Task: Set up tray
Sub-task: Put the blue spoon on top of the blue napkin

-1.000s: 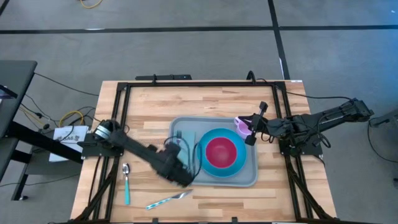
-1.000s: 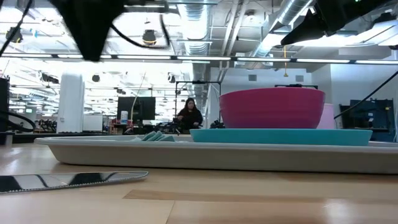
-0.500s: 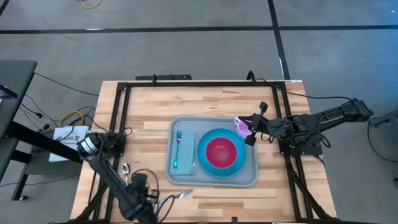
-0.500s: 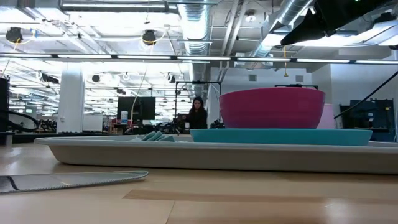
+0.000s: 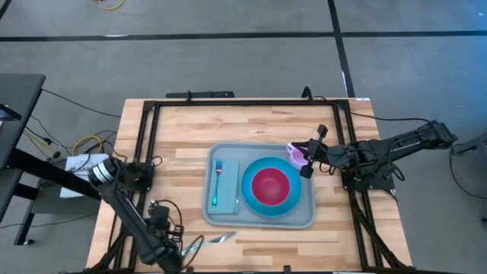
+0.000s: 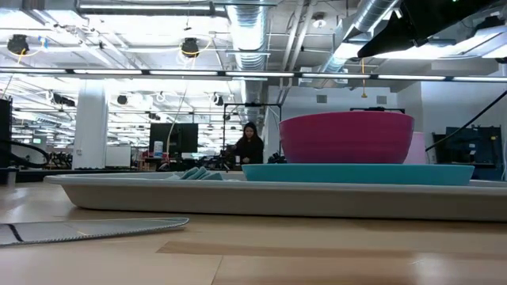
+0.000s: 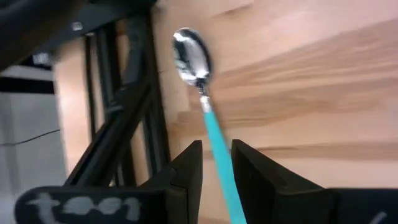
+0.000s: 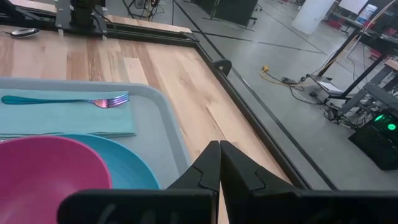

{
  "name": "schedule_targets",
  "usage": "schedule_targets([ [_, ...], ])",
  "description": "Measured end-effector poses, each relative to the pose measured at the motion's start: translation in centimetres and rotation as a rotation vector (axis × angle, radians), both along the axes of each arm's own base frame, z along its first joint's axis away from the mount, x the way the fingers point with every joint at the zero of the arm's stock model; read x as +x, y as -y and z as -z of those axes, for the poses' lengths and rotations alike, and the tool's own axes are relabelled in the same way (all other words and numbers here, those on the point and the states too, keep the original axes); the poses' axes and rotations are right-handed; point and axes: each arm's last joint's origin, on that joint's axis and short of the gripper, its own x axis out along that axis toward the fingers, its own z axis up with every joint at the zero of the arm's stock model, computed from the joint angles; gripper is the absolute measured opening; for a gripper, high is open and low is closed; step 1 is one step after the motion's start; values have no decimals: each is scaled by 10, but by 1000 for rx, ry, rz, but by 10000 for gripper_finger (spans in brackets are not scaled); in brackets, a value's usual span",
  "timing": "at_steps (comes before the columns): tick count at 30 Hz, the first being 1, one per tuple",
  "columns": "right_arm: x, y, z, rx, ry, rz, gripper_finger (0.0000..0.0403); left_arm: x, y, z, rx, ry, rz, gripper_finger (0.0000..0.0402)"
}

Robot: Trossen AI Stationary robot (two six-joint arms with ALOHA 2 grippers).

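High view shows my left claw (image 5: pixel 169 257) now at the counter's (image 5: pixel 259 125) near-left corner; a second ago it hung over the tray's (image 5: pixel 304 219) left edge by the napkin (image 5: pixel 227 186). Through the left wrist camera its fingers (image 7: pixel 186 171) stand partly open astride the spoon's (image 7: pixel 205 93) teal handle, though I cannot tell whether they touch it. My right claw (image 5: pixel 308 157) has not budged: shut, empty, at the tray's far-right corner. That tray sits mid-counter carrying napkin, fork (image 5: pixel 218 179), plate (image 5: pixel 270 186) and pink bowl (image 5: pixel 270 185). A knife (image 5: pixel 209 240) lies just beside the left claw.
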Motion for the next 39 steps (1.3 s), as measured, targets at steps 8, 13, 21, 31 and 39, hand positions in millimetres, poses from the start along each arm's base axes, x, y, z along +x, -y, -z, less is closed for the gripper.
schedule_targets([
  [8,0,0,0,-6,-4,-2,0,-29,-33,-2,-22,21,19,75],
  [13,0,0,0,-8,-6,0,0,-32,-44,37,-142,107,7,75],
  [21,0,0,0,-7,-7,-5,0,-40,-54,72,-199,109,-11,75],
  [31,0,-1,1,13,-10,-44,0,-37,-51,62,-186,100,-16,75],
  [39,0,-1,1,13,-10,-44,0,-43,-54,59,-140,45,-14,75],
])
